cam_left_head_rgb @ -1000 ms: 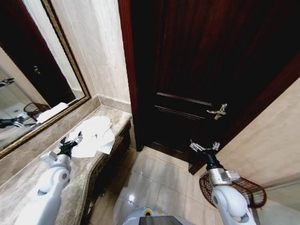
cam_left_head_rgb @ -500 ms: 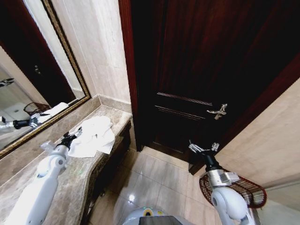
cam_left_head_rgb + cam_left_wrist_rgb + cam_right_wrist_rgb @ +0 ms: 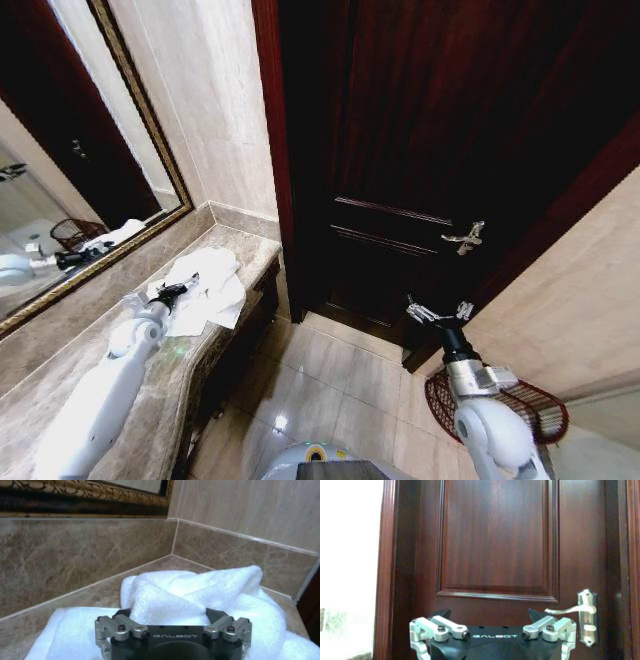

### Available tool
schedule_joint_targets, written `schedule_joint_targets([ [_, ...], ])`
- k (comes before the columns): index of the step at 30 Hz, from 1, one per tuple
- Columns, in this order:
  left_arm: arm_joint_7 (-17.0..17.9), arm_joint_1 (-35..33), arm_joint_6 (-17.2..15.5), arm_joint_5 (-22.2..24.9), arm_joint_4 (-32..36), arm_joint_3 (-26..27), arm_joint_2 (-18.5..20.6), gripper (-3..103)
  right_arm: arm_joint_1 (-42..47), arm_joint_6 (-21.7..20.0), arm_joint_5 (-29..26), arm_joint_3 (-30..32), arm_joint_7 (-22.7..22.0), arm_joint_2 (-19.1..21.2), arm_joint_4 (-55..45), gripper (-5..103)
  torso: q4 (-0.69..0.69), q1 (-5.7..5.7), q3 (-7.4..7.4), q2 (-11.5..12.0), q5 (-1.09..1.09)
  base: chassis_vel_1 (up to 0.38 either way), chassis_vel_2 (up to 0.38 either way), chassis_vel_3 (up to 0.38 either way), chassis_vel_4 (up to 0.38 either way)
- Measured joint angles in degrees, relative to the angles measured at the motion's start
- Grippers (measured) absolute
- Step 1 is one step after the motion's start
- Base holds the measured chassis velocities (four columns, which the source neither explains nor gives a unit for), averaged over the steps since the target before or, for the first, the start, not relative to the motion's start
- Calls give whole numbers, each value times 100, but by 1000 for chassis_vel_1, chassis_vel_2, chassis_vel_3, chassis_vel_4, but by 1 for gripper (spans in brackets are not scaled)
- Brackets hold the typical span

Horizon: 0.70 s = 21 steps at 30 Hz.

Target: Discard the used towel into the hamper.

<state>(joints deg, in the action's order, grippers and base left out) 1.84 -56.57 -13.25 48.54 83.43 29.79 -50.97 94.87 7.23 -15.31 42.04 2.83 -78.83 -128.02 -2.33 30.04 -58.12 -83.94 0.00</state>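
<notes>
The left gripper sits at the towel, its jaws spread around a raised fold on the marble counter. The hamper stands on the floor at about four o'clock, beside the idle, open right gripper.

The left gripper's fingertips are in plain view at the towel, and they stand wide open; in the left wrist view the towel runs off the frame's edge behind the gripper body. The hamper is partly hidden behind the right arm, its base out of sight. The right gripper's fingertips are in plain view in the head view, spread wide open.
</notes>
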Motion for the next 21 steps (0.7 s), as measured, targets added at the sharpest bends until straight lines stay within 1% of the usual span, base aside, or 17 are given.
schedule_joint_targets([
  [1, 0, 0, 0, 0, 0, 0, 0, 96, 0, 0, 0, 0, 0, 0, 0, 100, 0, 0, 0, 0, 0, 0, 0, 0, 0],
  [4, 37, -58, -39, 177, 184, -48, 22, 80, -6, 7, -19, -1, 1, -37, 2, 100, 0, 0, 0, 0, 0, 0, 0, 0, 0],
  [6, 37, -79, -37, 194, 219, -51, 20, 80, -4, 12, -20, -2, 2, -50, 4, 100, 0, 0, 0, 0, -1, 0, 0, 0, 0],
  [7, 36, -100, -25, 208, 251, -50, 11, 75, 2, 18, -21, -2, 3, -63, 5, 100, 0, 0, 0, 0, 0, 0, 0, 0, 0],
  [8, 34, -148, 30, 241, 314, -39, -18, 69, 16, 39, -24, -3, 7, -91, 7, 100, 0, 0, 0, 0, -1, 0, 0, 0, 0],
  [9, 34, -148, 30, 241, 314, -39, -18, 69, 16, 39, -24, -3, 7, -91, 7, 100, 0, 0, 0, 0, -1, 0, 0, 0, 0],
  [11, 33, -223, 97, 312, 400, 15, -43, 58, 48, 68, -28, -3, 15, -123, 8, 100, 0, 0, 0, 0, -1, 0, 0, 0, 0],
  [12, 41, -274, 212, 410, 454, 51, -63, 53, 75, 88, -51, 0, 13, -128, 1, 100, 0, 0, 0, 0, 0, 0, 0, 0, 0],
  [13, 41, -274, 212, 410, 454, 51, -63, 53, 75, 88, -51, 0, 13, -128, 1, 100, 0, 0, 0, 0, 0, 0, 0, 0, 0],
  [14, 47, -294, 268, 469, 474, 71, -80, 48, 96, 89, -74, 6, -8, -120, -18, 100, 0, 0, 0, 0, 1, 0, 0, 0, 0],
  [16, 49, -312, 313, 508, 485, 95, -96, 48, 111, 85, -101, 17, -31, -106, -43, 100, 0, 0, 0, 0, 0, 0, 0, 0, 0],
  [17, 45, -346, 389, 544, 498, 130, -117, 42, 117, 74, -168, 45, -93, -66, -83, 100, 1, 0, 0, 0, -1, 0, 0, 0, 0],
  [18, 7, -395, 468, 555, 505, 174, -132, 32, 104, 59, -228, 76, -140, -29, -109, 100, 1, 0, 0, 0, 0, 0, 0, 0, 0],
  [19, -6, -416, 515, 555, 505, 192, -138, 32, 97, 50, -253, 91, -136, -21, -126, 100, 0, 0, 0, 0, -1, 0, 0, 0, 0],
  [20, -22, -437, 567, 560, 506, 218, -150, 26, 99, 46, -269, 94, -117, -21, -150, 100, 0, 0, 0, 0, -1, 0, 0, 0, 0],
  [21, -22, -437, 567, 560, 506, 218, -150, 26, 99, 46, -269, 94, -117, -21, -150, 100, 0, 0, 0, 0, -1, 0, 0, 0, 0],
])
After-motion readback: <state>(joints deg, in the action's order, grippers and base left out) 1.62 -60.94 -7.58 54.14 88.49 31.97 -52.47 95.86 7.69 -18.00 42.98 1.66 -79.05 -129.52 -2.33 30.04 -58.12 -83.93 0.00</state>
